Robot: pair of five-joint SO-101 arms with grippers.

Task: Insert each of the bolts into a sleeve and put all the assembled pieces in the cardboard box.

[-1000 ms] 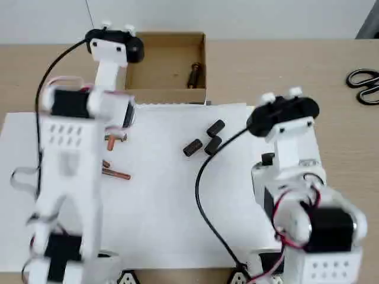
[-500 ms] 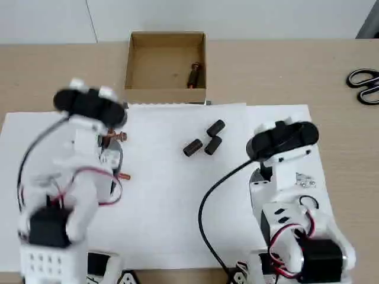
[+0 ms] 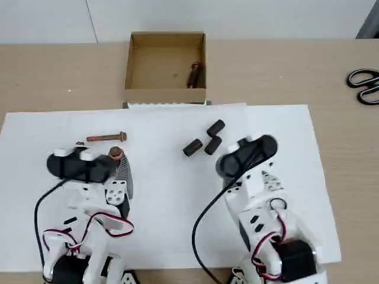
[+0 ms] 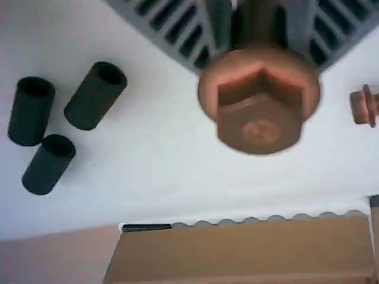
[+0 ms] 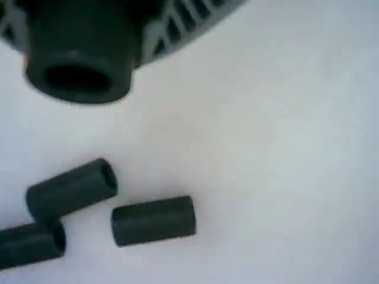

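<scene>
My left gripper (image 4: 254, 23) is shut on a copper bolt (image 4: 259, 103), whose hex head faces the camera; from above the same bolt (image 3: 115, 154) shows at the left gripper (image 3: 120, 164) over the white paper. A black sleeve (image 5: 77, 65) sits in my shut right gripper (image 5: 83, 23), its open end toward the camera. Three loose black sleeves (image 3: 204, 139) lie mid-paper, just beyond the right gripper (image 3: 237, 152). Another bolt (image 3: 106, 137) lies flat beyond the left gripper. The cardboard box (image 3: 136, 65) at the back holds one assembled piece (image 3: 194, 74).
White paper (image 3: 166, 201) covers the near table. Scissors (image 3: 364, 83) lie at the far right on bare wood. A tiny dark bit (image 3: 80, 142) lies beside the loose bolt. Both arm bases stand at the near edge.
The left arm drew back from beside the box to the near left; the nearer bolt is gone from the paper and one sits in its gripper. The right arm swung inward toward the sleeves.
</scene>
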